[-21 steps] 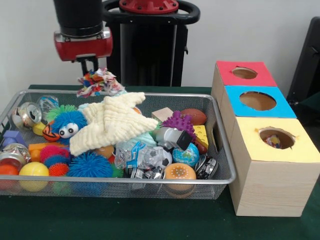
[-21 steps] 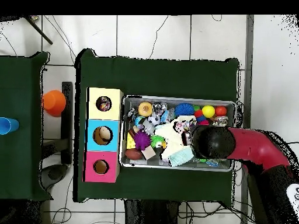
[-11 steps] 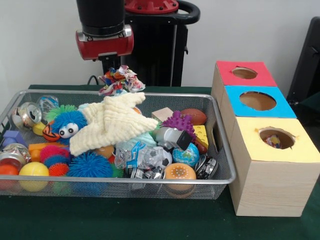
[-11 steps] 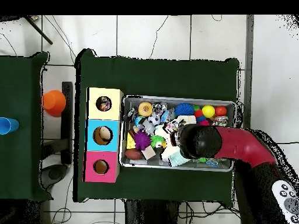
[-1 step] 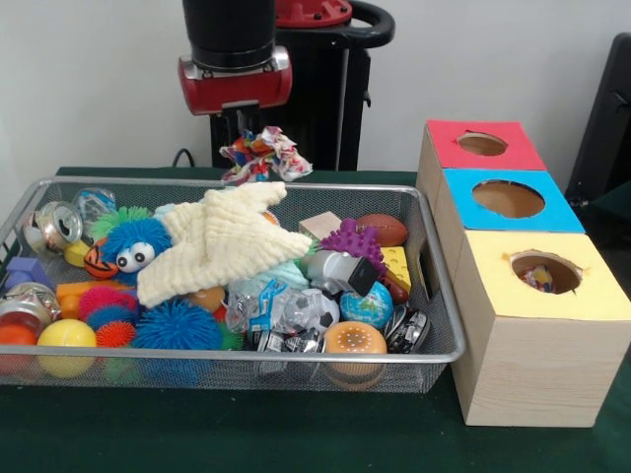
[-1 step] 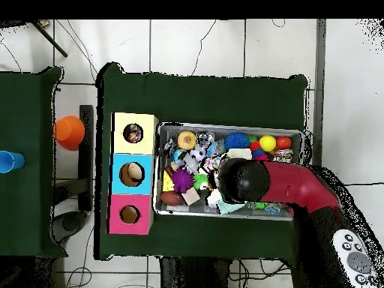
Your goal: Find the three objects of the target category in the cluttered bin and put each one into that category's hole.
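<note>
One red and black arm is coming straight down from the top of the front view, left of centre. Its claw (image 5: 258,138) is pinching a multicoloured rag bundle (image 5: 262,155), which is hanging clear above the back rim of the wire bin (image 5: 296,357). Below it in the bin, a cream knitted star (image 5: 219,239) is lying over the toys. At the right, the yellow box hole (image 5: 545,271), blue box hole (image 5: 508,198) and red box hole (image 5: 482,144) are lying open, with clear air between arm and boxes.
</note>
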You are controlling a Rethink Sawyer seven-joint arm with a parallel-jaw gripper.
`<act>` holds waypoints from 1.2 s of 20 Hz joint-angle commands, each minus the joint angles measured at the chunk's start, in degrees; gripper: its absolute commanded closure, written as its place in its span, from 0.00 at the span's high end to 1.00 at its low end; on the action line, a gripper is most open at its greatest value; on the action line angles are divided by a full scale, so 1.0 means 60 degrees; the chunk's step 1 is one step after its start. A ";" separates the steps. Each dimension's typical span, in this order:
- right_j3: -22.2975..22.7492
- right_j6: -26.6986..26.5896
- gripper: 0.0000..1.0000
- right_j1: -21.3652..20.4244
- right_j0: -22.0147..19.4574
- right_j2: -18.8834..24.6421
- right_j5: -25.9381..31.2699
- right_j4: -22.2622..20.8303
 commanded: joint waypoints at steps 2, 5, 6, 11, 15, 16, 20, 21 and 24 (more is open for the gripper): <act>-0.0335 0.2570 0.00 0.0241 0.0821 -0.0644 0.0151 0.0647; -0.0302 0.2688 0.00 0.0343 0.1089 -0.0901 -0.0041 0.0763; -0.0192 0.2738 0.00 0.0363 0.1140 -0.1009 -0.0235 0.0776; 0.0760 0.2880 0.00 0.0084 0.1171 -0.1563 -0.1506 0.0784; 0.1350 0.2834 0.00 -0.0261 0.1098 -0.1718 -0.1649 0.1159; 0.1418 0.2799 0.00 -0.0283 0.1094 -0.1730 -0.1659 0.1238; 0.1563 0.2800 0.00 -0.0348 0.1176 -0.1792 -0.1527 0.1653; 0.1586 0.2814 0.00 -0.0369 0.1229 -0.1825 -0.1527 0.1745; 0.1563 0.2846 0.00 -0.0482 0.1416 -0.1979 -0.1414 0.1876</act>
